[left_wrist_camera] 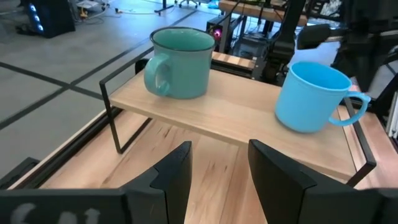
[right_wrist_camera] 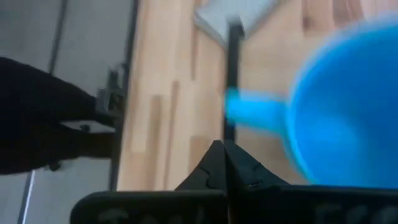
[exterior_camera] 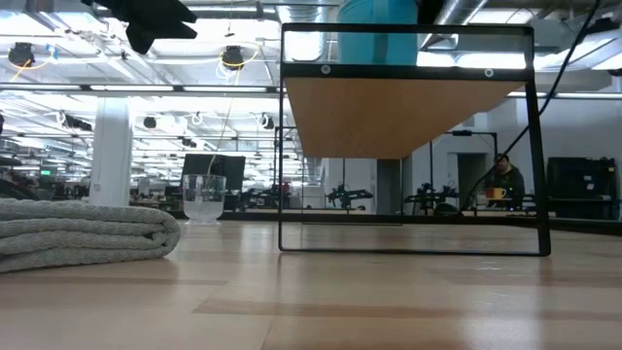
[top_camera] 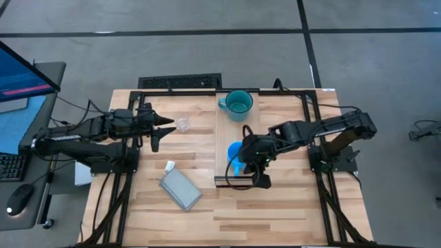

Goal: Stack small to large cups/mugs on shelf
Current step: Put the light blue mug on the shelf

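From above, the shelf (top_camera: 226, 131) stands on the worktop (top_camera: 186, 213) with the teal mug (top_camera: 238, 102) at its far end and the blue mug (top_camera: 236, 154) nearer its front end. The right tool (top_camera: 256, 165) hangs over the blue mug's side, just beside it. The left tool (top_camera: 162, 127) hovers near the small glass cup (top_camera: 182, 124), which stands on the worktop well apart from the shelf; a grey cloth (top_camera: 181, 189) lies nearer the front.

At table height, the glass cup (exterior_camera: 203, 197) stands upright and untouched beyond the folded cloth (exterior_camera: 83, 233), and the shelf carries the blue mug (exterior_camera: 377, 31) on top.

The left wrist camera looks past parted, empty fingers (left_wrist_camera: 174, 174) at both mugs upright and apart on the shelf (left_wrist_camera: 230, 121): teal mug (left_wrist_camera: 180, 62), blue mug (left_wrist_camera: 313, 96), its handle turned toward the front edge.

The right wrist camera shows its fingers (right_wrist_camera: 224, 165) pressed together with nothing between them, the blue mug's handle (right_wrist_camera: 255, 106) lying just ahead and not gripped.

As I judge it, the step in hand is the nesting of the blue mug into the teal one. The right tool is clenched on nothing, so it must first release, then close on the handle or rim, lift clear, carry the mug along the shelf and lower it squarely into the teal mug. The glass cup goes in last, a job that seems to suit the waiting left tool.
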